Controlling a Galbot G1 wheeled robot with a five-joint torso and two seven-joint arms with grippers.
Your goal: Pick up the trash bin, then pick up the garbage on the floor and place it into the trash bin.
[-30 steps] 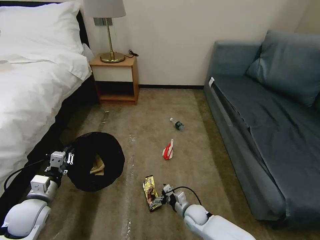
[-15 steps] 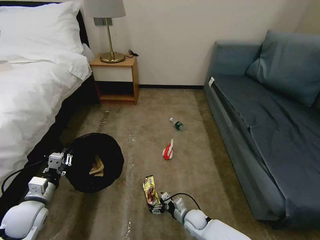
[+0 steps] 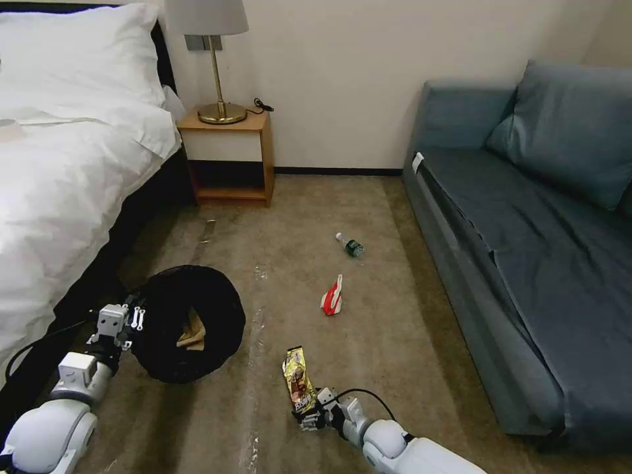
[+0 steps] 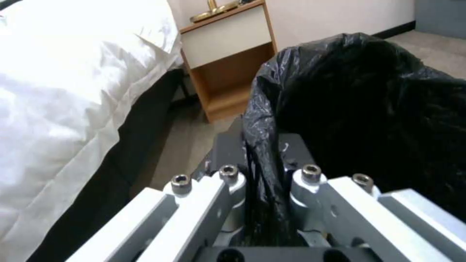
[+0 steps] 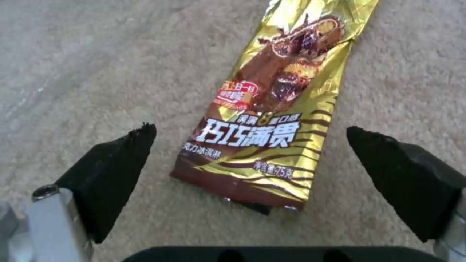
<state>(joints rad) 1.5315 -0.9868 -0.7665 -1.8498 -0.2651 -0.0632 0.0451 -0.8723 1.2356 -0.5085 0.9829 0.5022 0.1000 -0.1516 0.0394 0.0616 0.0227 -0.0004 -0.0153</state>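
Two spread right gripper (image 5: 250, 145) fingers (image 5: 116, 160) flanking yellow wrapper (image 5: 272, 120).

The bin (image 3: 191, 322), its black bag draped over the rim, hangs at about 8 o'clock above the carpet, mouth facing up; the rim is pinched at its 9 o'clock side. A crumpled brown bag (image 3: 193, 331) lies inside. The gold wrapper (image 3: 297, 380) lies flat at 6 o'clock, long axis toward 12. The red-and-white packet (image 3: 332, 296) lies mid-floor, and the small bottle (image 3: 349, 245) on its side beyond it, toward 12 o'clock.
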